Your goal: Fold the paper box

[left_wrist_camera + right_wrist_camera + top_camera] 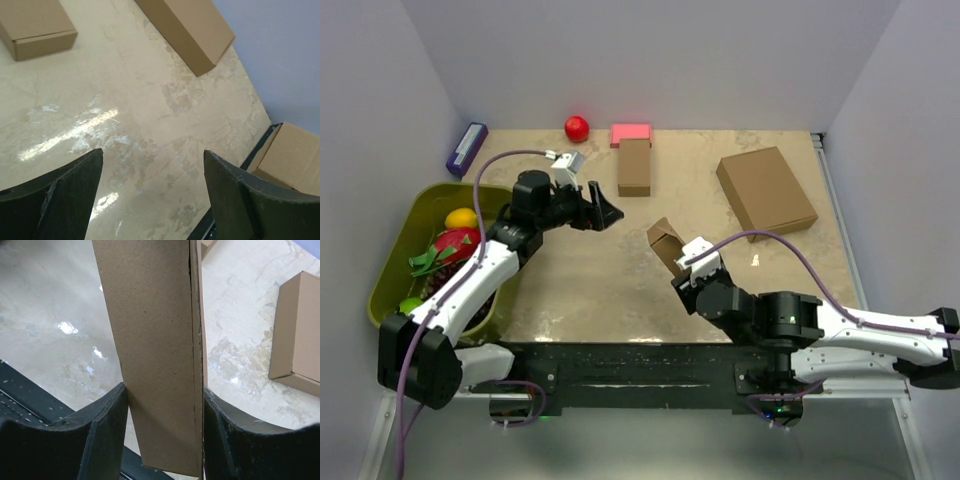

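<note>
The paper box (665, 240) is a small brown cardboard piece held upright well above the table, near its middle. My right gripper (680, 262) is shut on it. In the right wrist view both fingers (107, 420) press the sides of the paper box (155, 340), whose lower edge hangs below the fingertips of the right gripper (165, 387). My left gripper (608, 213) stands open to the left of it, apart from it, with nothing between its fingers. The left wrist view shows the left gripper (152, 152) wide open over bare table, with the paper box (295, 155) at the right edge.
A narrow brown box (634, 167) lies at the back centre and a larger brown box (767, 190) at the back right. A pink block (631, 132), a red ball (577, 127) and a purple item (466, 148) sit along the back. A green bin (420, 205) of fruit stands left.
</note>
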